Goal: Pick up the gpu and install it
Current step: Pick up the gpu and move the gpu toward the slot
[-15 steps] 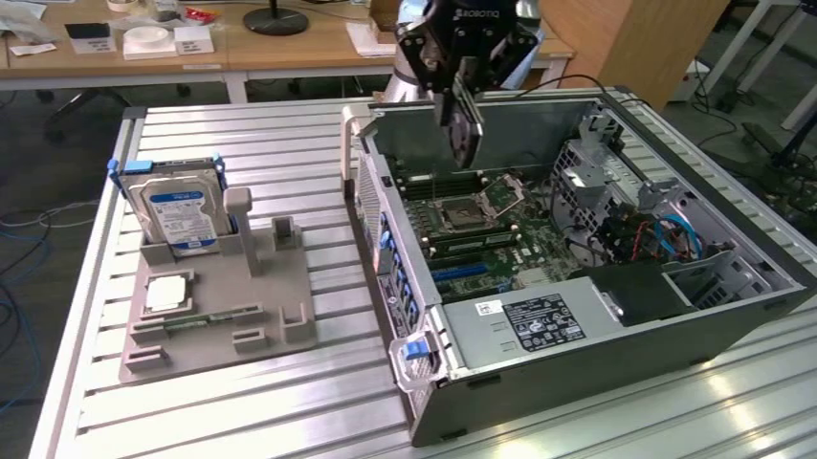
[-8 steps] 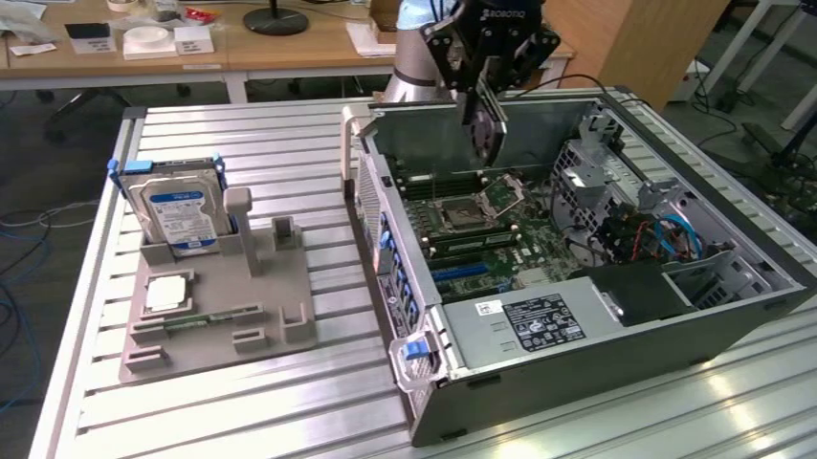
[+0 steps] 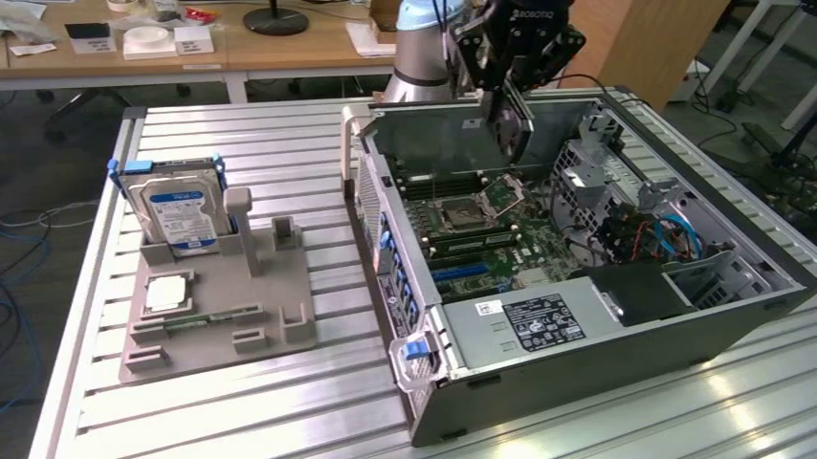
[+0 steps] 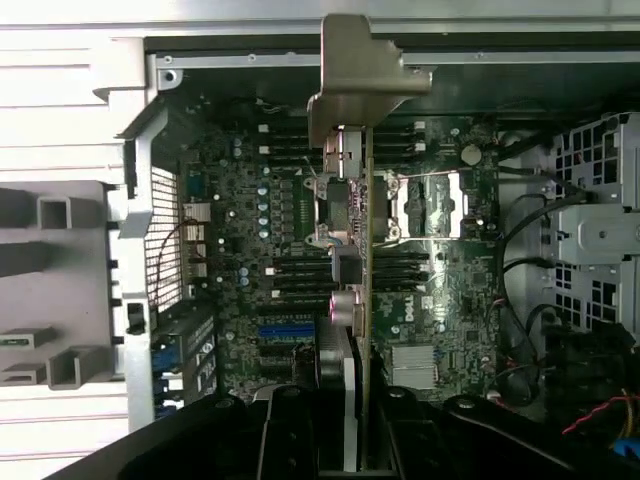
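In the exterior view, we saw the tool clamped on the gpu, its fingers closed on the card's upper edge. The gpu hung on edge above the open case, over the far part of the motherboard. We could not tell whether it touched anything below. The case lay on its side on the slatted surface. Toward the exterior view's left stood a grey holder with a hard drive upright in it, well apart from the case.

In the wrist view, we looked along the gpu edge-on, its metal bracket at the end farthest from the tool. Dark fingers pressed the card from both sides. Beyond it lay the motherboard, with a blue slot just beside the card's line. The holder showed outside the case wall.
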Tool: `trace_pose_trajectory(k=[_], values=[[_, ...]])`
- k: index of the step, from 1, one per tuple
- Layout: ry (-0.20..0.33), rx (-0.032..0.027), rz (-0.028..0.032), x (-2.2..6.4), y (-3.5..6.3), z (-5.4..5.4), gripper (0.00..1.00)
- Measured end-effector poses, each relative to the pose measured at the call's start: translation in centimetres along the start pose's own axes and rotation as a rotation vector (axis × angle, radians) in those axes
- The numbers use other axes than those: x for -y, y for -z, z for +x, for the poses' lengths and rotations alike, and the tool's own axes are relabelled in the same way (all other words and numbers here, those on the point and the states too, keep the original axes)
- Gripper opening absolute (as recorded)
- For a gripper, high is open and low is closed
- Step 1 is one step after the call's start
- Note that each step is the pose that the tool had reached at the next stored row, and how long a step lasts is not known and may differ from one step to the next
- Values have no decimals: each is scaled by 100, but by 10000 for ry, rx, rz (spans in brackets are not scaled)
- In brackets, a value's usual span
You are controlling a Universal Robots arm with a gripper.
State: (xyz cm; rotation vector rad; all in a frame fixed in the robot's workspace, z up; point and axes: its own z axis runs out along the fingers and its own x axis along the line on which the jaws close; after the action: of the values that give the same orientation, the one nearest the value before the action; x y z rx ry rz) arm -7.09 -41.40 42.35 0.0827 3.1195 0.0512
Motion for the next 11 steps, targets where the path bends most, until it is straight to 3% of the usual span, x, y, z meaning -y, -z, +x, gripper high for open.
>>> trace_pose_trajectory(k=[6,11], values=[[14,-1,0,-11,-5,-220,28],[274,-9,-7,-17,-7,-332,28]])
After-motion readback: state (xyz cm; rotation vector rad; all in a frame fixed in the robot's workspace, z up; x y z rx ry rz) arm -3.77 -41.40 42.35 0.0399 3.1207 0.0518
